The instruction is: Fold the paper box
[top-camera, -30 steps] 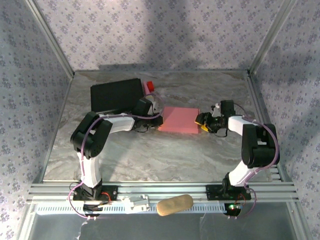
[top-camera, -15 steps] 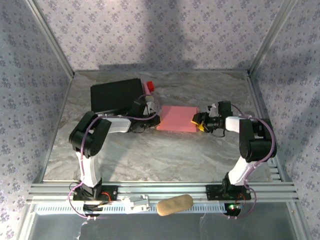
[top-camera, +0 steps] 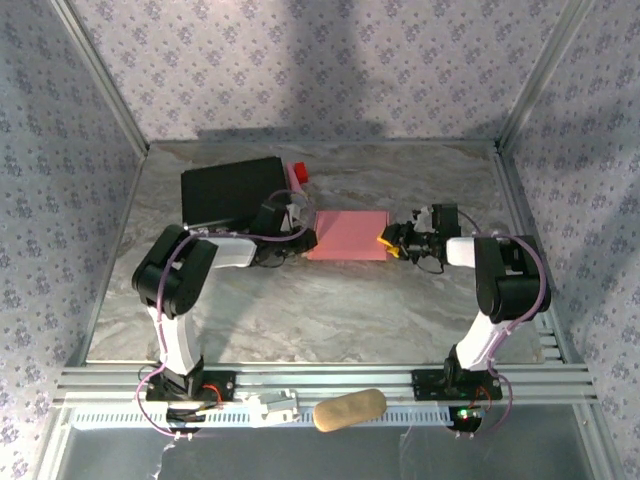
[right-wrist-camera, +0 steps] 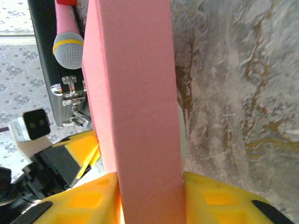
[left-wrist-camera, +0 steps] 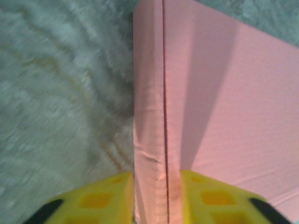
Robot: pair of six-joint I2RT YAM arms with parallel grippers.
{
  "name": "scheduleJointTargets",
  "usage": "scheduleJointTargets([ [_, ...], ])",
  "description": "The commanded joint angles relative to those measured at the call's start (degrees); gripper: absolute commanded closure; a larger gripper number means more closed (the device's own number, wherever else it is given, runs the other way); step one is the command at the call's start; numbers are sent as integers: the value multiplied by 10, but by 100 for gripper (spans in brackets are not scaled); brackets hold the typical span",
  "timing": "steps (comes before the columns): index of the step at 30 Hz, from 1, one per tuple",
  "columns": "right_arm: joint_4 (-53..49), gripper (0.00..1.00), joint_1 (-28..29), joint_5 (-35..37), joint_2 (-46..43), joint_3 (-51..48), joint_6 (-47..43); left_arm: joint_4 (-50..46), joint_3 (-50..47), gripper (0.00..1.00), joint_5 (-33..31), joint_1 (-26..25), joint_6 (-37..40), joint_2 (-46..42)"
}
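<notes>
**Paper box with grippers at two edges.** The paper box [top-camera: 347, 236] lies flat at mid-table on the marble tabletop [top-camera: 300, 310], near the black case [top-camera: 232, 190]. We see the left gripper [left-wrist-camera: 156, 191] opening around the box's left edge, its yellow pads [left-wrist-camera: 105, 200] against both faces. The right gripper [right-wrist-camera: 149, 189] pinches the opposite edge. We judge the thin cardboard light, springy and easily creased; a wrinkle marks the side wall. We therefore favour holds at the edges beside the folds, with gentle pressure.
</notes>
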Motion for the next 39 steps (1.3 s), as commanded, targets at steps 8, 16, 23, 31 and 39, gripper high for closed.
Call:
scheduleJointTargets([
  [8,-92,68,-24,-33,-59,35,134,-82,24,52,-7,18,-91,-96],
  [16,-234,71,-34,-97,-50,89,159,25,-6,44,16,40,-322,-78],
  [23,-273,70,-35,-120,-45,99,185,59,8,28,21,27,-412,-67],
  [31,-296,70,-38,-128,-39,103,194,-29,9,27,38,8,-525,-69],
  [39,-299,70,-27,-120,-42,106,212,109,-2,40,43,-32,-654,-15],
])
